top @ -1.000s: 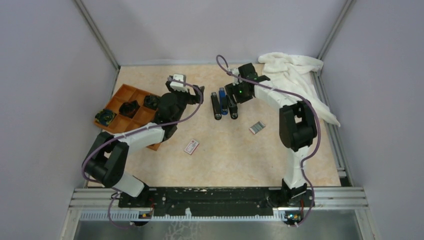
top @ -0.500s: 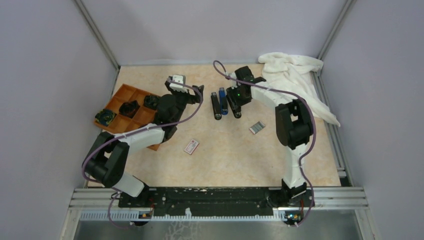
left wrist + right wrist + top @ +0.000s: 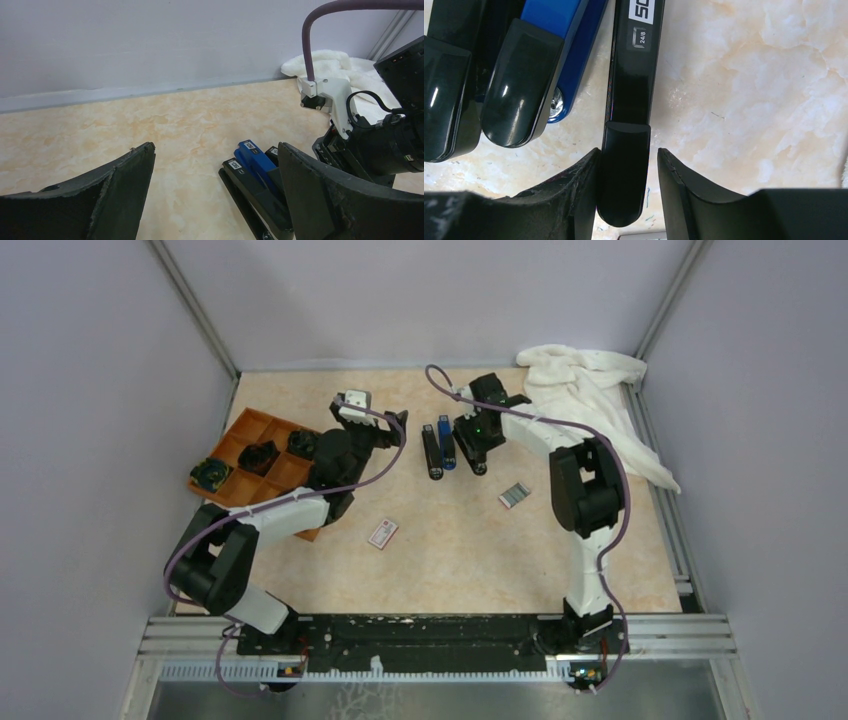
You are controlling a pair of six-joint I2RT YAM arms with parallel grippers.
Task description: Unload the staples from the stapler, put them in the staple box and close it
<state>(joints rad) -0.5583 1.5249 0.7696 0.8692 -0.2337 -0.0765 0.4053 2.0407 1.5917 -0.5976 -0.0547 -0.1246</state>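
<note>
Three staplers lie side by side at mid-table. The rightmost slim black stapler is the one my right gripper hovers over. In the right wrist view this stapler has its rounded end between my fingers. The right gripper is open: the left finger touches the stapler and a gap remains at the right finger. A silvery staples strip lies on the table to the right. My left gripper is wide open and empty, left of the staplers.
A blue stapler and another black stapler lie just left of the gripped one. An orange compartment tray sits at the left. A white-and-red box lies in front. A white cloth is at the back right.
My right arm has shifted slightly left and settled over the rightmost black stapler. The left arm has not moved.
</note>
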